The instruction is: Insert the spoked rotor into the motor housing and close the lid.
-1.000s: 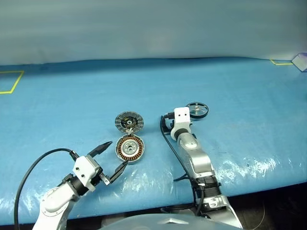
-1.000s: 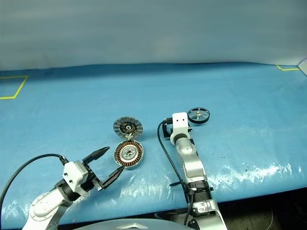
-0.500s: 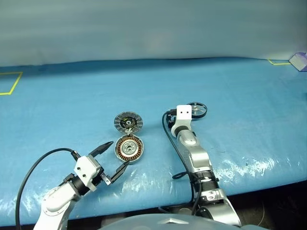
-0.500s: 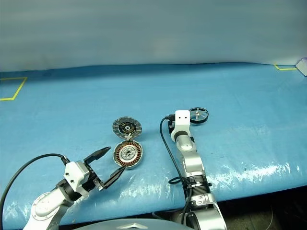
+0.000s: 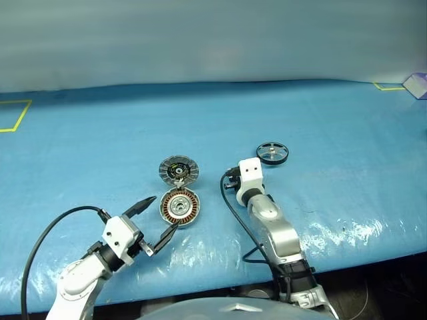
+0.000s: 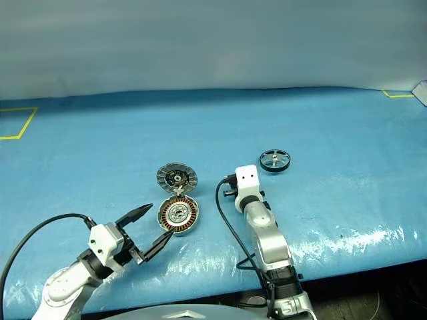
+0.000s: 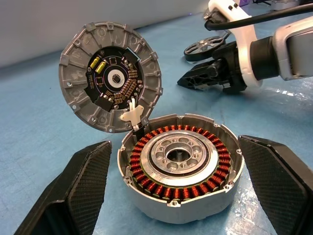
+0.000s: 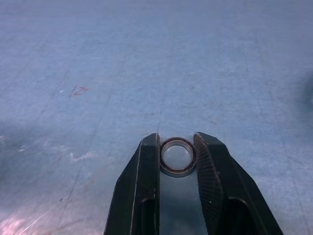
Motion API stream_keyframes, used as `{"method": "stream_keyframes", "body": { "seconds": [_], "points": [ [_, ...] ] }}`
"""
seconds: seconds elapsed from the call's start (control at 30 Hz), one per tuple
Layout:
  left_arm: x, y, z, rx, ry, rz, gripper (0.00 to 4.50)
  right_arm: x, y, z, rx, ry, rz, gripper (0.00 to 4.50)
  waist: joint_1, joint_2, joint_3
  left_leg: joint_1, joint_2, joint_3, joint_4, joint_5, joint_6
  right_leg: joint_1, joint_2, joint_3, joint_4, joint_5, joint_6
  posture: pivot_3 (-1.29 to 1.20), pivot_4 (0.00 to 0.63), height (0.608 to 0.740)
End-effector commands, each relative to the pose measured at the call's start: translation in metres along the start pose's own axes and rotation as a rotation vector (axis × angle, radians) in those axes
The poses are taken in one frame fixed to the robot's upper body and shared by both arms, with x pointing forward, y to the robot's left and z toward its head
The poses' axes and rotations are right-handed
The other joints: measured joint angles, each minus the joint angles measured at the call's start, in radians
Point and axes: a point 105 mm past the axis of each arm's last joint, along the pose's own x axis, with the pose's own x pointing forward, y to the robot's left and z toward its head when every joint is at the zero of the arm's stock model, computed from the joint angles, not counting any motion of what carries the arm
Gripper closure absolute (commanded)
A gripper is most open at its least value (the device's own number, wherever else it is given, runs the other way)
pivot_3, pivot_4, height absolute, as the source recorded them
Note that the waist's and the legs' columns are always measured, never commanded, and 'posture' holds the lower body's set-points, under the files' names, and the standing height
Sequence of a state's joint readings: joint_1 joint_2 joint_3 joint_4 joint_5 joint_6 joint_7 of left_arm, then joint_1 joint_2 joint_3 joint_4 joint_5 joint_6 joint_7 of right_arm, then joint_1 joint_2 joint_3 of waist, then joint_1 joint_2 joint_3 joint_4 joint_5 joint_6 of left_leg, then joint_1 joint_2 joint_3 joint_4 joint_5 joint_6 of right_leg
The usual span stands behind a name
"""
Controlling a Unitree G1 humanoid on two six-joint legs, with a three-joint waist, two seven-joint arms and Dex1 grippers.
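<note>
Pulling back from the spoked rotor (image 5: 273, 153), the right gripper (image 8: 178, 157) has narrowed its fingers onto a small thin ring (image 8: 178, 156), held clear of the blue table (image 5: 333, 120); the rotor still lies untouched beyond it. The left gripper (image 5: 155, 221) stays spread wide around the motor housing (image 7: 180, 170), its hinged lid (image 7: 111, 82) standing open. Open tabletop surrounds the parts, with the near edge close behind the arms.
</note>
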State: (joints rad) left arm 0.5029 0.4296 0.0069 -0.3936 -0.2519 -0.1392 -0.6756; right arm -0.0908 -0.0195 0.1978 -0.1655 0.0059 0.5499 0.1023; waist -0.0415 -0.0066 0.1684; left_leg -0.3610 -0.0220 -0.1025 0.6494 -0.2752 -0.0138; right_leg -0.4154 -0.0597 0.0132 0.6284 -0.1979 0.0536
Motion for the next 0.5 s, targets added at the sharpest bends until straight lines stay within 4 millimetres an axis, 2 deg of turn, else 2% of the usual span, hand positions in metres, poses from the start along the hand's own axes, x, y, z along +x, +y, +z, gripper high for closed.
{"method": "stream_keyframes", "body": {
  "seconds": [0.03,0.2,0.27,0.37,0.5],
  "points": [
    [-0.002,0.004,0.003,0.021,-0.01,0.024,0.0,-0.02,0.011,0.036,-0.047,-0.083,0.122,3.84,0.002,0.001,0.001,0.0,0.0,0.0,0.0,0.0,0.0,0.0,0.0,0.0,0.0,0.0,0.0,0.0,0.15,0.74],
    [-0.005,0.012,0.005,0.037,-0.034,0.073,0.0,-0.047,0.03,0.066,-0.113,-0.135,0.351,3.84,0.003,0.001,0.001,-0.001,0.0,0.0,0.0,0.0,0.0,0.0,0.0,-0.001,0.0,0.0,0.0,0.0,0.15,0.74],
    [-0.008,0.013,0.003,0.037,-0.029,0.075,0.0,-0.057,0.039,0.071,-0.143,-0.136,0.458,3.84,0.004,0.001,0.001,-0.001,0.0,-0.001,0.0,0.0,0.0,0.0,0.0,-0.001,0.0,0.0,0.0,0.0,0.15,0.74],
    [-0.01,0.012,0.0,0.034,-0.019,0.071,0.0,-0.068,0.049,0.07,-0.211,-0.127,0.594,3.84,0.005,0.0,0.001,-0.001,0.0,-0.001,0.0,0.0,0.0,0.0,0.0,-0.001,-0.001,0.0,0.0,0.0,0.15,0.74],
    [-0.013,0.01,-0.003,0.013,-0.01,0.074,0.0,-0.065,0.057,0.058,-0.246,-0.099,0.657,3.84,0.005,-0.001,0.001,-0.002,0.0,-0.001,0.0,0.0,0.0,0.0,-0.001,-0.001,-0.001,0.0,0.0,0.0,0.15,0.74]
  ]
}}
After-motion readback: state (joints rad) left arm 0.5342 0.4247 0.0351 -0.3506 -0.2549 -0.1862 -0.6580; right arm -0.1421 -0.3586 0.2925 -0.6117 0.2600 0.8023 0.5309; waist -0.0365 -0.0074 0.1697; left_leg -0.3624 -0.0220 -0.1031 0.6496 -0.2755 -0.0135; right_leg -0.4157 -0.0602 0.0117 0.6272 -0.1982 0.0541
